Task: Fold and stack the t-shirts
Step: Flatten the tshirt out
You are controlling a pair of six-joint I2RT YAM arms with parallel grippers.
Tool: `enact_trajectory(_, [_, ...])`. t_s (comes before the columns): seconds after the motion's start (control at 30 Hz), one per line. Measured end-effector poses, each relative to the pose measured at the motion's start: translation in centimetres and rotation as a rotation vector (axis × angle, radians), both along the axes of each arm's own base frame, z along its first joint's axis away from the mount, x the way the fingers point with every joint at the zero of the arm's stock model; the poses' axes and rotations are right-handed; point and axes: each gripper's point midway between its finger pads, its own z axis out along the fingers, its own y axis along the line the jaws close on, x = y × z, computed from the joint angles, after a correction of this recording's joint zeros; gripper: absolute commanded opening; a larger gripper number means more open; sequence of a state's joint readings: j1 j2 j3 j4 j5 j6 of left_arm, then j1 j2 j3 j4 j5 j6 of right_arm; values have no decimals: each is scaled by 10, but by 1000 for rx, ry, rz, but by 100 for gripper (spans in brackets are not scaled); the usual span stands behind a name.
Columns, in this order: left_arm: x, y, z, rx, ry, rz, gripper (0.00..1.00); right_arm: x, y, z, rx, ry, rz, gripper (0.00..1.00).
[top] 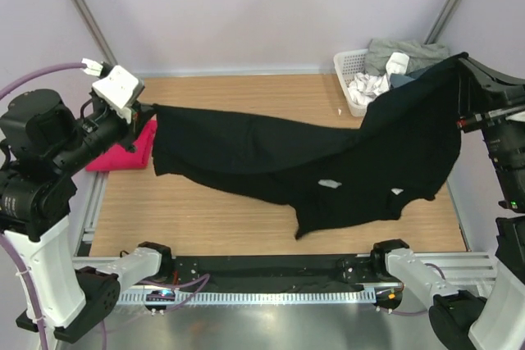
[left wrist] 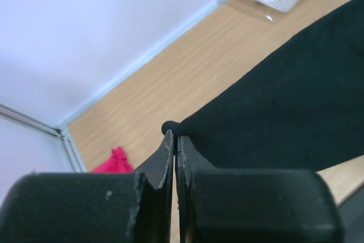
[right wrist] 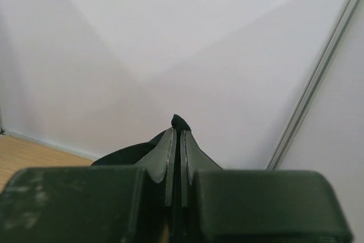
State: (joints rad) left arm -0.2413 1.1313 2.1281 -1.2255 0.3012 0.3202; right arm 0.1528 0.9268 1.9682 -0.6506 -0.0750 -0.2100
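Black t-shirt (top: 328, 161) stretched in air: left pincer (left wrist: 175, 136) clamped on one corner, right pincer (right wrist: 176, 131) clamped on raised opposite edge.

Black t-shirt (top: 328, 153), magenta t-shirt (top: 123, 156), white basket (top: 349, 79).

I see the white basket (top: 346, 71) on the wooden table (top: 205, 211), grey cloth (top: 410, 51) and crumpled white pieces (top: 367, 86) heaped inside it, a white scrap (top: 340, 112) just beside it.
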Motion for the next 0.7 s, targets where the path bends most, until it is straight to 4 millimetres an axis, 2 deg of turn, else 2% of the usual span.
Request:
enact_trajectory(0.03, [-4, -1, -7, 1, 17, -10, 0, -7, 0, 1, 2, -9, 8, 1])
enact_trajectory(0.1, [-6, -3, -21, 6, 67, -24, 0, -8, 2, -7, -3, 8, 16, 1])
enact_trajectory(0.13, [-5, -5, -27, 8, 88, -30, 0, -4, 3, -14, -8, 26, 19, 1])
enact_trajectory(0.2, [4, -9, -46, 17, 156, -38, 0, 16, 7, -38, -25, 94, 25, 1])
enact_trajectory(0.37, [34, -21, -108, 42, 377, -53, 0, 86, 20, -128, -81, 349, 39, 1])
enact_trajectory(0.43, [52, -26, -140, 63, 481, -51, 0, 114, 24, -164, -101, 443, 43, 2])
enact_trajectory(0.47, [62, -28, -159, 77, 537, -46, 0, 126, 26, -178, -110, 473, 45, 1])
enact_trajectory(0.5, [79, -31, -190, 99, 615, -39, 0, 143, 29, -197, -123, 515, 48, 1])
enact_trajectory(0.53, [84, -32, -205, 109, 653, -35, 0, 158, 31, -214, -135, 555, 50, 1])
enact_trajectory(0.7, [124, -36, -303, 179, 884, -3, 0, 238, 44, -310, -185, 746, 64, 1])
